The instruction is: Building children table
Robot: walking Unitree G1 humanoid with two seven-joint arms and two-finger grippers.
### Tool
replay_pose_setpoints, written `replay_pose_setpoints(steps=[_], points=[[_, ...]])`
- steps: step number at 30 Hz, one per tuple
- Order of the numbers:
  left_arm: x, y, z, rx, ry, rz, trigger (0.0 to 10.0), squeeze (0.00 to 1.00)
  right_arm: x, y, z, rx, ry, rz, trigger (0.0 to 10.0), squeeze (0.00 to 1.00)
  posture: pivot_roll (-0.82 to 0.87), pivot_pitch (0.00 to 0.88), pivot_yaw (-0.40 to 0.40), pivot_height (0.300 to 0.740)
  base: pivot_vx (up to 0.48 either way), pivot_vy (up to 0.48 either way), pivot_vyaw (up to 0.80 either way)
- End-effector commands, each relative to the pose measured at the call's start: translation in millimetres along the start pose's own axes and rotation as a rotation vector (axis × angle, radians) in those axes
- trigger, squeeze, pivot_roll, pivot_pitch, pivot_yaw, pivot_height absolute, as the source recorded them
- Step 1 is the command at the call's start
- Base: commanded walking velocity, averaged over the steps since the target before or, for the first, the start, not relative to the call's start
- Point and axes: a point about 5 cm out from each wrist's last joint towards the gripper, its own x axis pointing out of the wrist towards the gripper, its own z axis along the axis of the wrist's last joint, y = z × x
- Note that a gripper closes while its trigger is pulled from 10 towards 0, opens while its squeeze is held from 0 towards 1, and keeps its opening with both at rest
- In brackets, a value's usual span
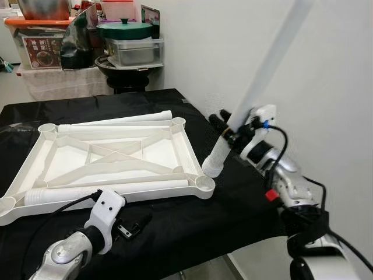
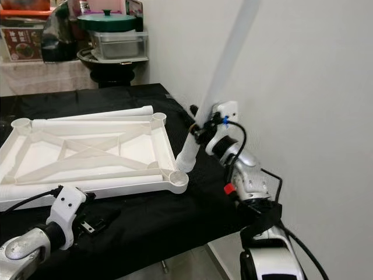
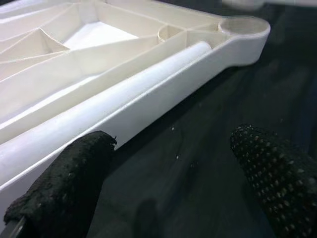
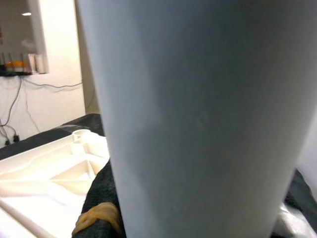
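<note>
White table leg (image 1: 256, 93) is clamped in the right hand (image 1: 233, 135); its foot should shift to the corner socket (image 1: 204, 182) beside it, staying upright.

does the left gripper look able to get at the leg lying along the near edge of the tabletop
Probably yes. The left gripper is open just short of the leg resting along the upturned tabletop's near rim, with the rim's white outer wall between.
</note>
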Motion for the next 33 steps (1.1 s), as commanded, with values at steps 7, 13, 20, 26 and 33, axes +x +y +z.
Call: replay_pose_setpoints(steps=[7,13,20,26,33], points=[[2.9,-2.7,4,0.011,-0.034,0.019,10.0,0.0,0.9,6.0,-6,-0.038,-0.001,0.013,0.0,0.0,0.1,0.0,-0.057,0.74,0.0,0.0,0.0],[2.9,-2.2,3,0.009,-0.035,0.032,10.0,0.0,-2.2,8.3,-12,-0.069,0.029,0.035,0.0,0.0,0.1,0.0,-0.058,0.74,0.0,0.0,0.0],[1.4,1.9,2,0.008,-0.039,0.054,10.0,0.0,-15.4,5.2,-23,-0.075,0.108,0.101,0.0,0.0,0.1,0.0,-0.062,0.74,0.0,0.0,0.0],[1.1,3.3,1,0.011,-0.034,0.044,10.0,0.0,-19.4,17.2,-33,-0.057,0.152,0.188,0.0,0.0,0.1,0.0,-0.061,0.74,0.0,0.0,0.0],[0.7,9.7,1,0.002,-0.029,0.061,10.0,0.0,-21.1,29.7,-39,0.019,0.178,0.275,0.0,0.0,0.1,0.0,-0.061,0.74,0.0,0.0,0.0]])
